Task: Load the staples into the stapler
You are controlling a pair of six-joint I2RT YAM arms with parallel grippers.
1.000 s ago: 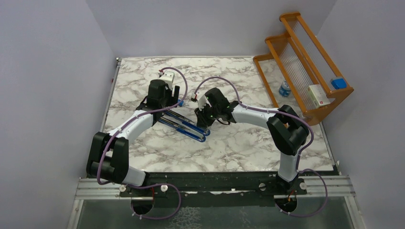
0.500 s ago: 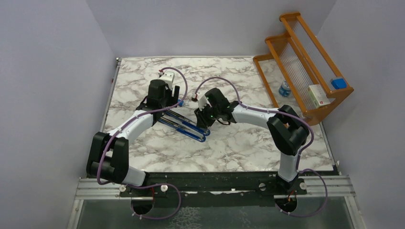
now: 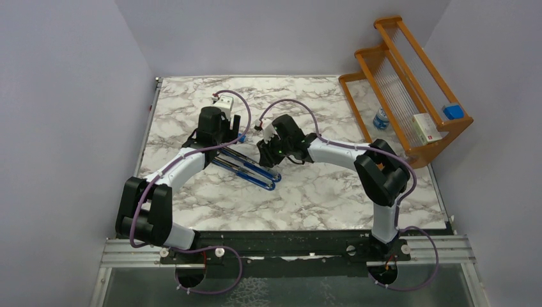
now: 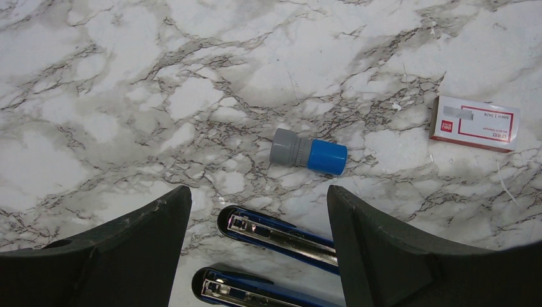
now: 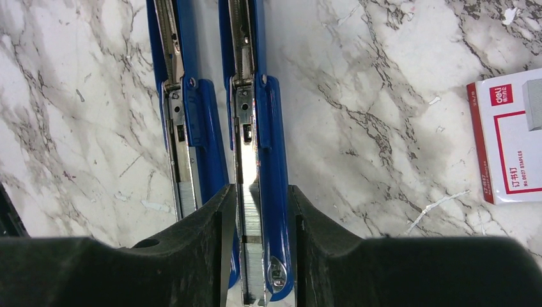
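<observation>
I am watching mostly through the right wrist camera, where the right gripper (image 5: 259,192) is straddling one of two opened blue staplers (image 5: 276,128), at its feed channel. A silvery strip of staples (image 5: 251,236) is lying in that channel, right between the two fingers. The other opened stapler is lying parallel, just beside it.

The pincer is standing narrow, barely wider than the blue rail. I cannot tell whether its pads are pressing on the rail walls or only flanking them. It is not pinching the strip itself, as far as I can see.

The white staple box (image 5: 508,141) with the red label is sitting on the marble table (image 4: 128,77), well to the side of the stapler. A blue-capped cylinder (image 4: 309,153) is lying between the box and the stapler's tips (it is no part of this job).

The left gripper (image 4: 259,195) is hanging wide open over those tips, holding nothing.

I am judging that the seating step is the one in hand, and that it is close to finished. The next move is calling for a straight lift of the right fingers, so they are not dragging the strip out of its groove. After that the stapler needs folding shut, with the left gripper likely bracing the base.
</observation>
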